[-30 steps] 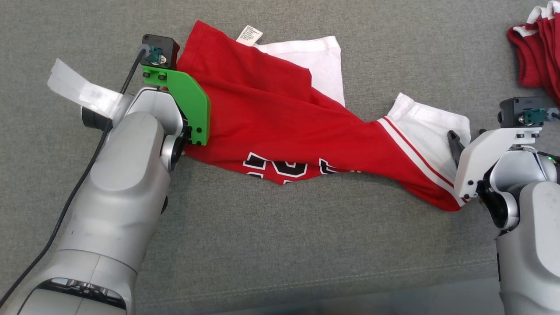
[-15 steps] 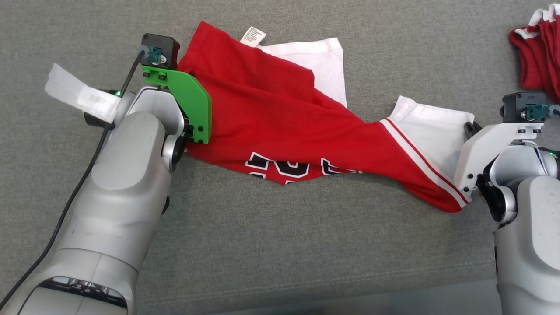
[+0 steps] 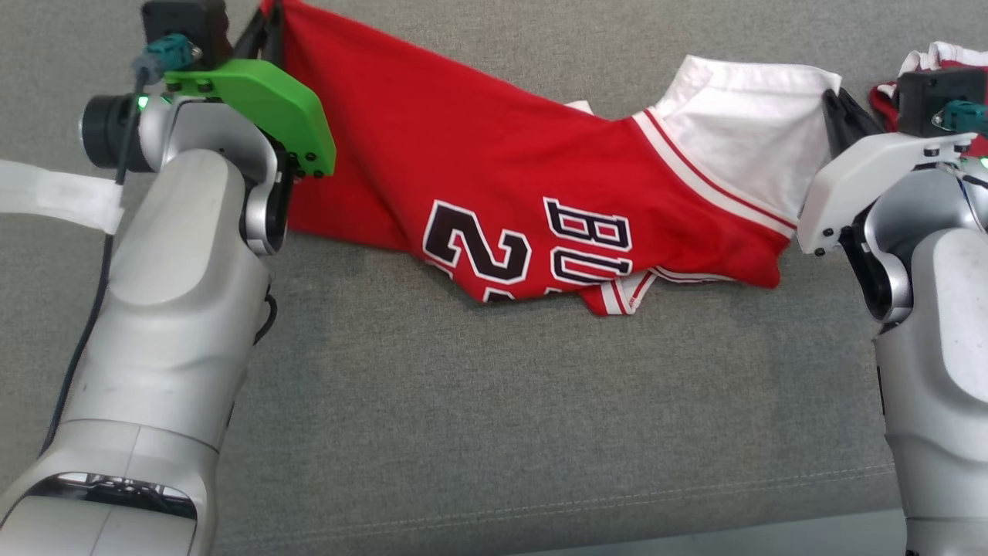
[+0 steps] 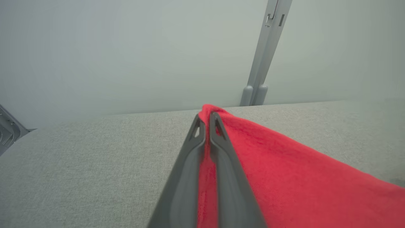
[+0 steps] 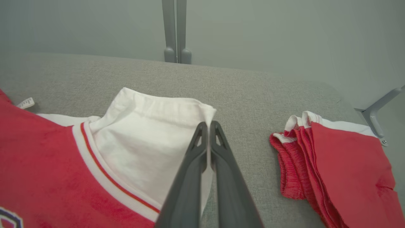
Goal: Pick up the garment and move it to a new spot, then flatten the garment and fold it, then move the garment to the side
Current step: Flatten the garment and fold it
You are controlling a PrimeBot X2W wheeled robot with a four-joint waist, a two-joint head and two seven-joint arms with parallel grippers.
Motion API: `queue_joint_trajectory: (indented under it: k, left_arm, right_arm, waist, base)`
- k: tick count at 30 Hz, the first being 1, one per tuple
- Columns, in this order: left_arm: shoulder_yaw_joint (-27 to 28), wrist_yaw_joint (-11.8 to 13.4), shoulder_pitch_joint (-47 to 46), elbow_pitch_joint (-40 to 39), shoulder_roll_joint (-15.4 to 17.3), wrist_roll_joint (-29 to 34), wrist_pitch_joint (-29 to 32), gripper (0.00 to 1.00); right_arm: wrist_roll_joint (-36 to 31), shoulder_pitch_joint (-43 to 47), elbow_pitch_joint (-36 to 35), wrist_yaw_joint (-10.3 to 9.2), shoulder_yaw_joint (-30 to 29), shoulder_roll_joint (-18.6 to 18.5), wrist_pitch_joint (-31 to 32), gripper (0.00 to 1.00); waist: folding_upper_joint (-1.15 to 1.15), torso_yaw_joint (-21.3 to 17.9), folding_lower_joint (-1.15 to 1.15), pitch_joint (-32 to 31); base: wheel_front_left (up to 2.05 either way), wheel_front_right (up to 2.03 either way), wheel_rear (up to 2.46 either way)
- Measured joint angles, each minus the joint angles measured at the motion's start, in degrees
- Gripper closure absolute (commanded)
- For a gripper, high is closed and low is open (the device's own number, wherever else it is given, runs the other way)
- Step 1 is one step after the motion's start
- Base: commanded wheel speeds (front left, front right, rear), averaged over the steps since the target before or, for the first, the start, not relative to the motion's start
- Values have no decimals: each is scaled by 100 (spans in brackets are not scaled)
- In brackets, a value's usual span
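The garment (image 3: 494,154) is a red jersey with white sleeves and black-and-white lettering. It hangs stretched between my two grippers above the grey cloth surface (image 3: 494,401), its lower edge sagging in the middle. At the top left of the head view my left gripper (image 3: 266,23) is shut on a red corner. The left wrist view shows red cloth (image 4: 284,158) pinched between that gripper's (image 4: 207,115) closed fingers. My right gripper (image 3: 837,104) is shut on the edge of the white sleeve (image 5: 148,148). In the right wrist view its fingers (image 5: 208,125) meet on that edge.
A pile of folded red and white garments (image 5: 335,171) lies on the surface right of my right gripper, partly hidden behind it in the head view (image 3: 938,58). A pale wall with a grey post (image 4: 262,63) stands behind the surface. The surface's front seam (image 3: 617,494) runs near me.
My right gripper has shut on the white sleeve. Both arms have risen and moved away from me, lifting and stretching the garment, so its number and letters now show.
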Motion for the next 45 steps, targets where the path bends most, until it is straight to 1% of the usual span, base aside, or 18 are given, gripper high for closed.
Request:
queue_joint_trajectory:
  k: [4,5,6,7,8,9,11,13,16,18,23,26,30,35,36,40,42,45]
  left_arm:
    - [165,97,-101,-162,109,-22,-636,100]
    - [165,97,-101,-162,109,-22,-636,100]
    - [234,127,-177,-216,181,-27,-864,100]
    - [311,126,-191,-253,182,-108,-946,100]
    - [311,126,-191,-253,182,-108,-946,100]
    - [310,121,-212,-265,202,-104,-994,100]
    - [343,38,-287,-312,207,-146,-1066,100]
    - [267,-56,-466,-372,296,-19,-1134,100]
    - [170,-343,-834,-432,447,47,-1149,100]
    - [287,-528,-1063,-424,434,-164,-1088,100]
    - [519,-789,-1601,-459,512,-577,-856,100]
    - [601,-877,-2069,-609,582,-806,-693,100]
    - [662,-917,-2638,-810,771,-868,-638,100]
    - [698,-916,-3202,-948,931,-795,-829,100]
    - [790,-868,-3432,-1026,937,-805,-960,100]
    - [1051,-758,-3684,-1176,906,-869,-1196,100]
    - [1165,-715,-3813,-1339,962,-787,-1290,100]
    - [1335,-727,-3843,-1459,975,-765,-1303,100]
  right_arm:
    - [396,-400,276,0,509,-263,-133,100]
    - [396,-400,276,0,509,-263,-133,100]
    - [501,-653,426,0,797,-420,-229,100]
    - [581,-788,510,0,951,-472,-249,100]
    - [581,-788,510,0,951,-472,-249,100]
    - [631,-924,590,0,1147,-531,-299,100]
    - [681,-1246,784,0,1471,-611,-413,100]
    - [724,-1661,978,0,1751,-672,-566,100]
    - [750,-2403,1270,0,2105,-703,-849,100]
    - [769,-2890,1496,1,2285,-682,-1044,100]
    - [775,-3918,2131,2,2646,-702,-1370,100]
    - [771,-4540,2451,1,2570,-730,-1593,100]
    - [633,-5242,2929,1,2250,-693,-1967,100]
    - [358,-5873,3423,2,1671,-606,-2483,100]
    - [93,-6191,3535,1,1490,-657,-2724,100]
    - [-416,-6576,3546,1,992,-597,-3166,100]
    - [-839,-6773,3329,2,647,-435,-3315,100]
    - [-1203,-6811,3061,1,345,-312,-3359,100]
  waist:
    - [0,-13,0,-181]
    - [0,-13,0,-181]
    - [0,-43,0,-249]
    - [0,-67,0,-268]
    - [0,-67,0,-268]
    - [0,-94,0,-278]
    - [0,-142,0,-264]
    - [0,-180,0,-200]
    - [0,-236,0,-28]
    - [0,-269,0,128]
    - [0,-343,0,518]
    - [0,-373,0,775]
    - [0,-403,1,1113]
    - [0,-421,1,1449]
    - [0,-422,1,1544]
    - [0,-366,1,1622]
    - [0,-343,0,1617]
    - [0,-342,0,1600]
  base:
    - [0,0,0]
    - [0,0,0]
    - [0,0,0]
    - [0,0,0]
    - [0,0,0]
    - [0,0,0]
    - [0,0,0]
    - [0,0,0]
    - [0,0,0]
    - [0,0,0]
    - [0,0,0]
    - [0,0,0]
    - [0,0,0]
    - [0,0,0]
    - [0,0,0]
    - [0,0,0]
    - [0,0,0]
    - [0,0,0]
